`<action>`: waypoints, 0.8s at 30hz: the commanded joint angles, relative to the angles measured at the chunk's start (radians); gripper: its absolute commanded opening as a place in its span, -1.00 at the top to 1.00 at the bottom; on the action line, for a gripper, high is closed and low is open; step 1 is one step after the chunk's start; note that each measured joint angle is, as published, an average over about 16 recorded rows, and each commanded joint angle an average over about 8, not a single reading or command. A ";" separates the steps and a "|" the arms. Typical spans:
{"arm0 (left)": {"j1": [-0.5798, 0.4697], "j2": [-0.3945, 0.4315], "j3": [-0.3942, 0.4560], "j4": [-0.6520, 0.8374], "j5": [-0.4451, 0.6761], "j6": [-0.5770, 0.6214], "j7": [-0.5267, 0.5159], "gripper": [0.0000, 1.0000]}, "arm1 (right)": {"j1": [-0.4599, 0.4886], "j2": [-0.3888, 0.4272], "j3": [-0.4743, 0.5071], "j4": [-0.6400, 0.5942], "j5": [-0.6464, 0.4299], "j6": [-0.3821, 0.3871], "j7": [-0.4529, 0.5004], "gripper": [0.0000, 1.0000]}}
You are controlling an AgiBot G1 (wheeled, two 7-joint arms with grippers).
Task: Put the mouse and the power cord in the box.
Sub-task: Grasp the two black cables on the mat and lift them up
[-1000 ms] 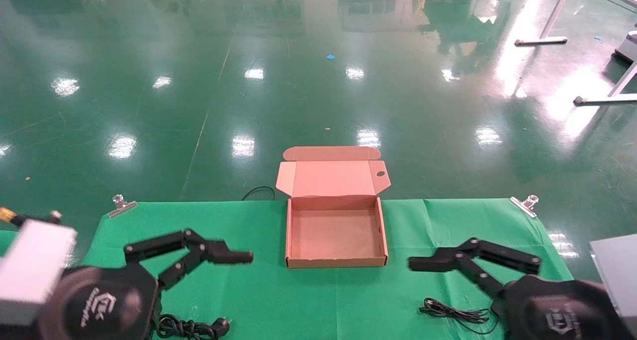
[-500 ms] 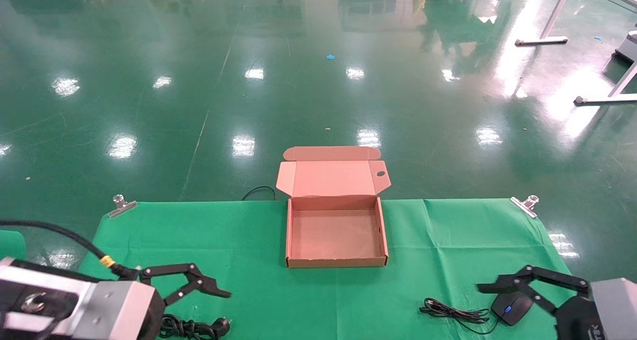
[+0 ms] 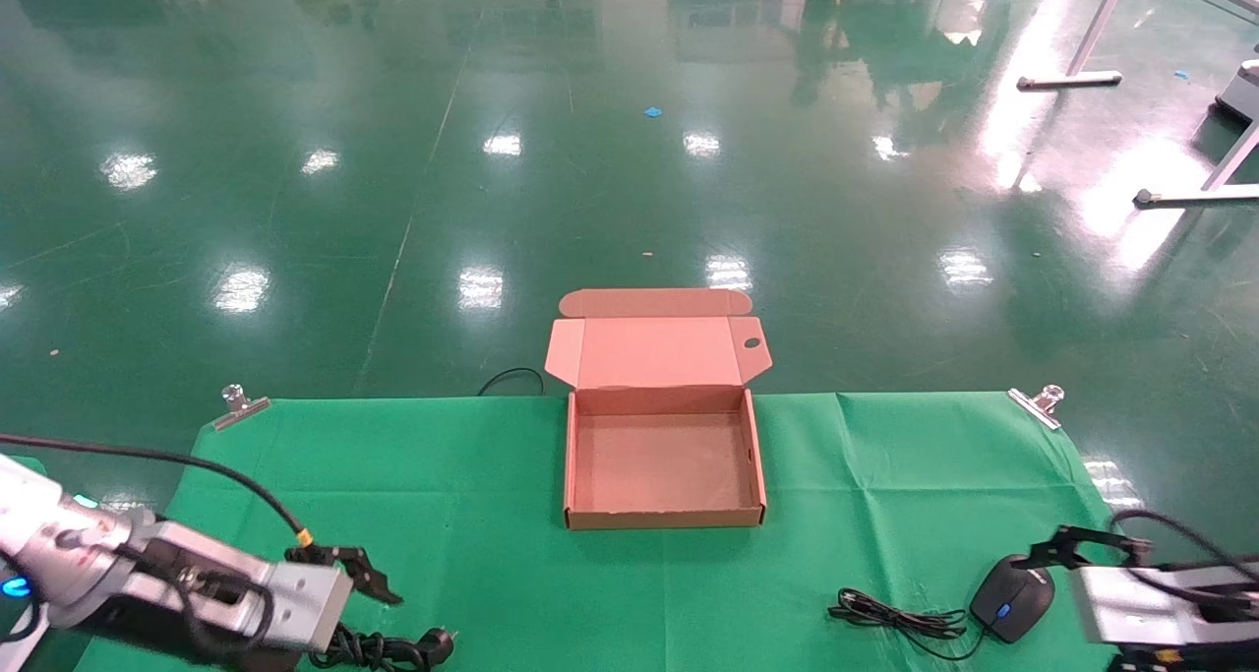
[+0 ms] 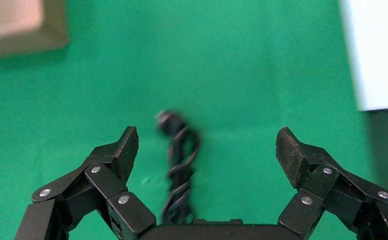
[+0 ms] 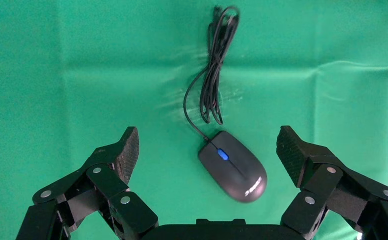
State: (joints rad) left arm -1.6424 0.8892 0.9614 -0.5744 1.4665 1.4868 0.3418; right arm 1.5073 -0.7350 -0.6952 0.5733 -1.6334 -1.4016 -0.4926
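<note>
Right wrist view shows the right gripper (image 5: 207, 150) spread wide over the mouse (image 5: 232, 165), not touching it. Lower left in the head view, the left gripper (image 4: 206, 150), also spread, hangs over the power cord (image 4: 181, 167); the box (image 3: 663, 519) sits open at centre.

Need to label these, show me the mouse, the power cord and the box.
mouse (image 5: 233, 172), right wrist view, top shell.
power cord (image 4: 182, 170), left wrist view, bundled coil.
box (image 3: 665, 519), head view, near wall.

The open, empty box (image 3: 664, 460) sits mid-cloth, power cord (image 3: 379, 648) near-left, black mouse (image 3: 1011, 611) near-right.
</note>
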 commanded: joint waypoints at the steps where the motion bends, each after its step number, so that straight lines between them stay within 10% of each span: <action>1: -0.013 0.038 0.018 0.099 0.036 -0.029 0.047 -1.00 | 0.034 -0.048 -0.026 -0.074 -0.060 0.034 -0.057 -1.00; 24: -0.036 0.229 0.096 0.468 0.186 -0.264 0.278 -1.00 | 0.112 -0.346 -0.112 -0.488 -0.195 0.230 -0.403 -1.00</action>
State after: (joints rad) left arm -1.6770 1.1144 1.0532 -0.1080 1.6466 1.2223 0.6157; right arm 1.6174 -1.0786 -0.8073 0.0900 -1.8288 -1.1735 -0.8920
